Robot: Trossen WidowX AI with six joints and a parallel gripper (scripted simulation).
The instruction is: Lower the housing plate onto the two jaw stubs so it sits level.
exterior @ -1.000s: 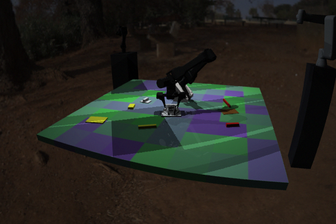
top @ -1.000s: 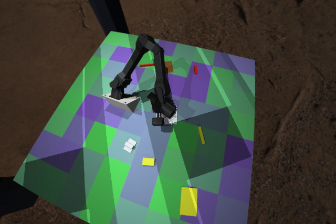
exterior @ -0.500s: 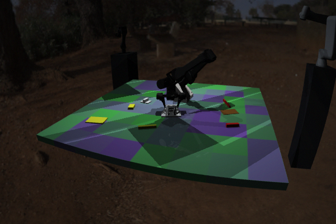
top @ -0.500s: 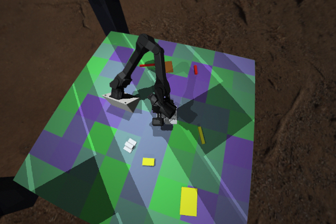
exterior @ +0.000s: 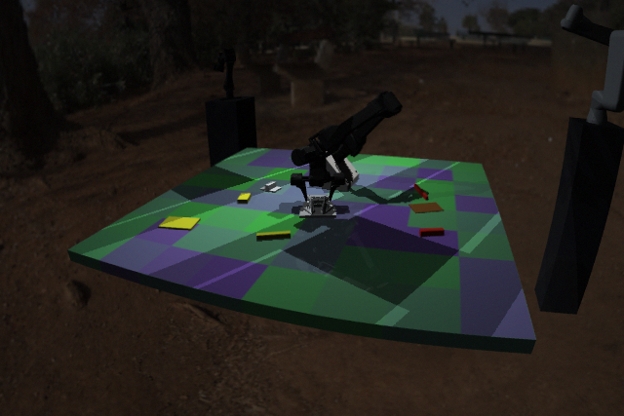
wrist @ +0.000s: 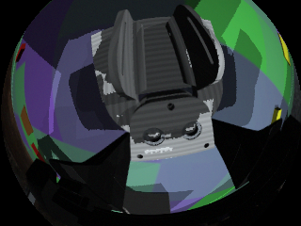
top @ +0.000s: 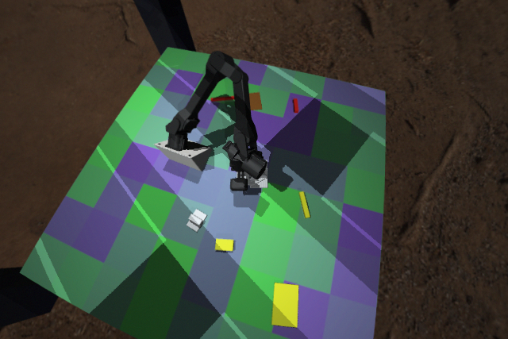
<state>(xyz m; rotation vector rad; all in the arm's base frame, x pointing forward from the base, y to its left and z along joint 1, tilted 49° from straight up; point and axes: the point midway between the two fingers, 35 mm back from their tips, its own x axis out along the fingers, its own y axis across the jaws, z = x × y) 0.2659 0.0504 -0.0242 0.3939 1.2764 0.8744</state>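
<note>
Housing plate (exterior: 318,198) (wrist: 173,147) is grasped by the tool (top: 247,179) (exterior: 318,199) (wrist: 169,130), low beside the 2 jaws (wrist: 123,58); seating unclear. Releasing with 1 stub misaligned could leave it tilted.

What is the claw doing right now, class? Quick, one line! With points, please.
Claw (top: 248,174) (exterior: 318,198) (wrist: 169,130): closed on the grey housing plate (exterior: 319,199) (wrist: 181,141), held between its two fingers.

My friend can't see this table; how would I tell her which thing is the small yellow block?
On the checkered table, find the white bracket. Right beside it lies the yellow block, smaller than the yellow sheet and stubbier than the yellow bar.
</note>
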